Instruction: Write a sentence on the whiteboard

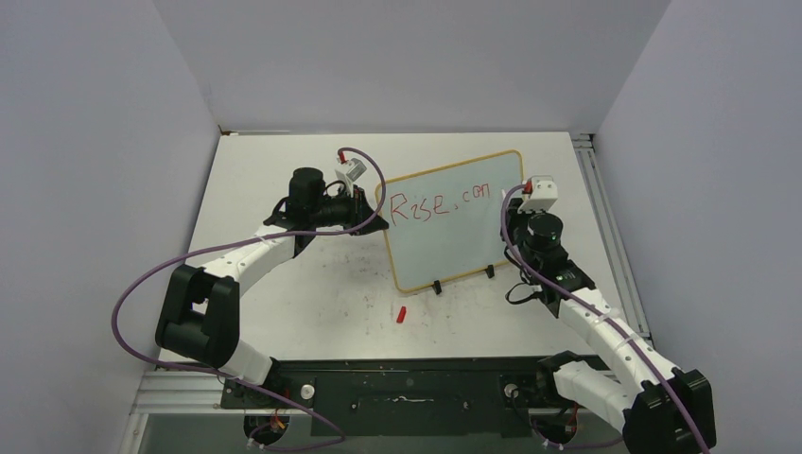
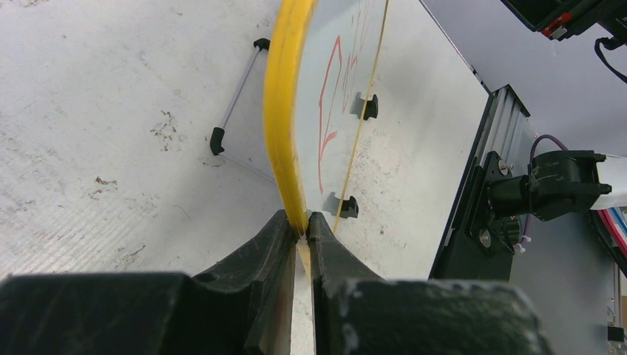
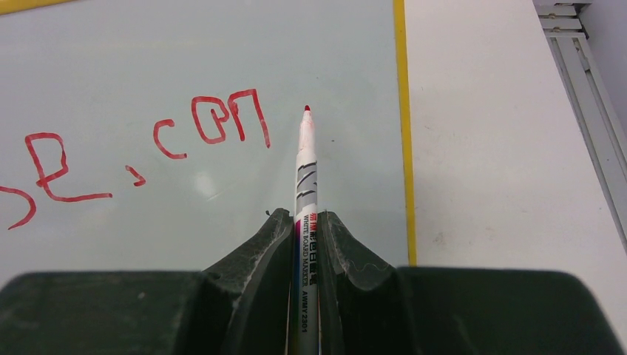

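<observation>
- Top view: the whiteboard is standing mid-table, showing the sentence so far as "Rise, con"; a small red cap is lying before it.
- Left wrist: the left gripper is pinching the whiteboard's yellow frame edge.
- Right wrist: the right gripper is clamping a red marker, tip pointing just right of the "n".

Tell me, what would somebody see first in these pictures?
The red writing, "Rise, con" so far, jumps out on the whiteboard propped up mid-table. The right arm's jaws grip a red marker, its tip just past the last letter, while the left arm's jaws pinch the board's left edge.
</observation>
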`<action>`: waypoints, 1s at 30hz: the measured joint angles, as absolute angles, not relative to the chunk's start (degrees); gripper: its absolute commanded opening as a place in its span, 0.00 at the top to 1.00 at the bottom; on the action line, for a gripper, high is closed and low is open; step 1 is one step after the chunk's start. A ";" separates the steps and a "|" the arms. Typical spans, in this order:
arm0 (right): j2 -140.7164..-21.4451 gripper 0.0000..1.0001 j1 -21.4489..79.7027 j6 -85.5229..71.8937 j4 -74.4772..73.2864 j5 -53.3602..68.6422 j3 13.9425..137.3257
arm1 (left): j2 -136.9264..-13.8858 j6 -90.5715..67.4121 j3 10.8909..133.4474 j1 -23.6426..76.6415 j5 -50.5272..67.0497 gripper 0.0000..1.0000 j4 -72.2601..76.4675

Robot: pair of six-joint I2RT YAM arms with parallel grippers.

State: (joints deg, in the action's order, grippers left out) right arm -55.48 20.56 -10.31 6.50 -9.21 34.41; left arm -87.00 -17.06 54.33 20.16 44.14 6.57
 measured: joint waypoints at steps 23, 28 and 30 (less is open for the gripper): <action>-59.94 0.95 19.86 -9.39 9.76 -6.17 36.16 | -87.00 -16.82 54.39 20.16 44.14 1.00 6.39; -61.12 0.95 19.86 -9.02 10.28 -6.17 37.21 | -87.00 -16.80 54.39 20.16 44.14 1.00 6.37; -61.49 0.95 19.86 -8.95 10.41 -6.17 37.34 | -87.00 -16.80 54.39 20.16 44.14 1.00 6.37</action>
State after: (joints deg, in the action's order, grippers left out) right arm -61.49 19.86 -8.95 10.41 -6.17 37.34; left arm -87.00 -16.80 54.39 20.16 44.14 6.37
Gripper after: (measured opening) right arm 0.152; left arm 0.091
